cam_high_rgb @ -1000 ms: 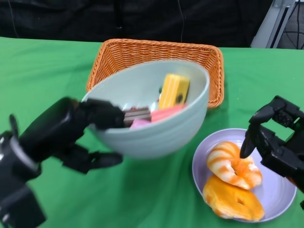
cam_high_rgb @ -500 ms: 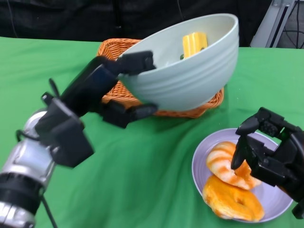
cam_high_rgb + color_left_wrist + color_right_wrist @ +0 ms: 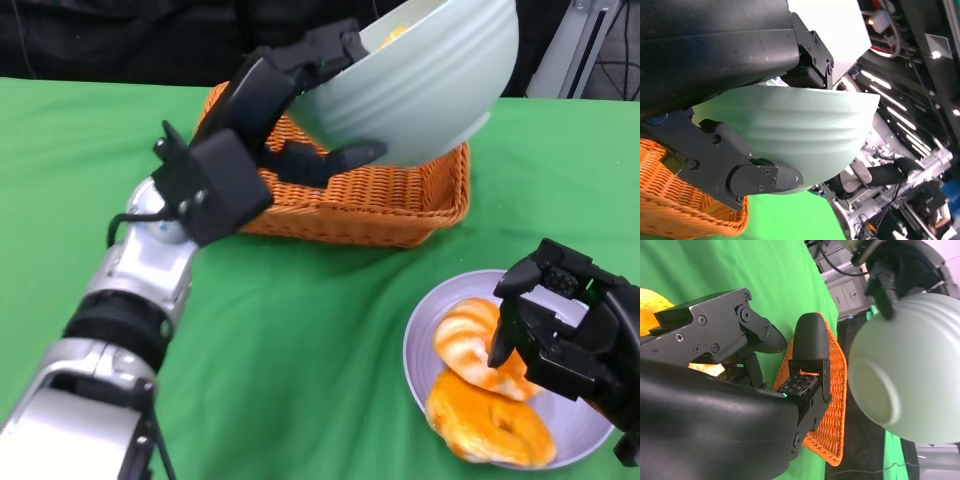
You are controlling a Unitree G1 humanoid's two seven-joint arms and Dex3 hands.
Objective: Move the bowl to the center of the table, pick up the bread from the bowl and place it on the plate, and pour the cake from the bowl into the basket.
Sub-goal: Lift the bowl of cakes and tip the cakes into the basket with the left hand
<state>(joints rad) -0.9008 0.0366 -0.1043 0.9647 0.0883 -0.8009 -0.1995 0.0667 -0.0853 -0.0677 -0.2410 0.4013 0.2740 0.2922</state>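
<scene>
While gripped at its rim by the left hand (image 3: pixel 300 95), one pale green ribbed bowl (image 3: pixel 425 85) hangs tilted above one orange wicker basket (image 3: pixel 380 195). One lilac plate (image 3: pixel 425 340) carries two glazed bread pieces (image 3: pixel 485 385). Right hand (image 3: pixel 560 335): empty, fingers curled loosely apart, over the plate.

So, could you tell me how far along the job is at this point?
Done: two breads lie on the plate. In hand: the left hand holds the bowl tilted above the basket. Left: the cake, partly visible in the bowl, has yet to drop.
</scene>
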